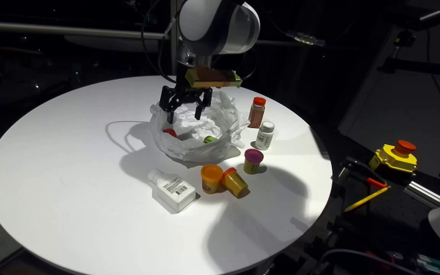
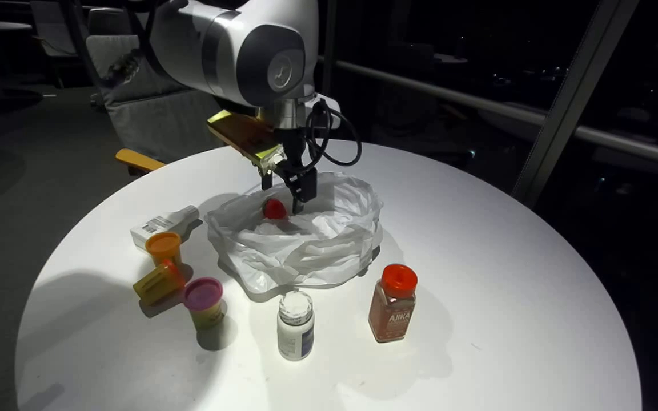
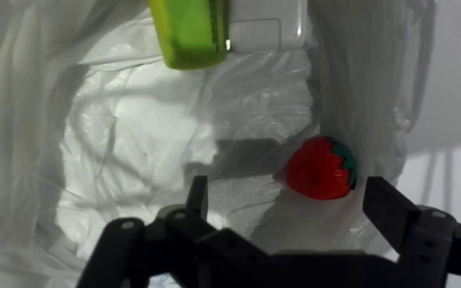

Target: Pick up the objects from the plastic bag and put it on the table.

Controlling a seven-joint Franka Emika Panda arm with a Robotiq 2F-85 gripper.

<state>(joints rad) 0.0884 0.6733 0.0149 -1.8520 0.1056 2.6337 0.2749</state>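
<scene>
Strawberry (image 3: 318,170) nr bag (image 2: 289,257) wall, room mid-bag; jaws wide abv.

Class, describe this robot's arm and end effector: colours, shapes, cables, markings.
The arm has rounded white segments with dark bands; one dark cap bears a pale round logo. Below is a silver metal collar. Black cables loop beside it, and a yellow-and-brown block sits alongside. The end effector is black: jointed links and two straight, blunt fingers.

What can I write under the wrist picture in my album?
A red strawberry, a green item and a white item lie in the crinkled plastic bag, seen past the open end effector.
</scene>
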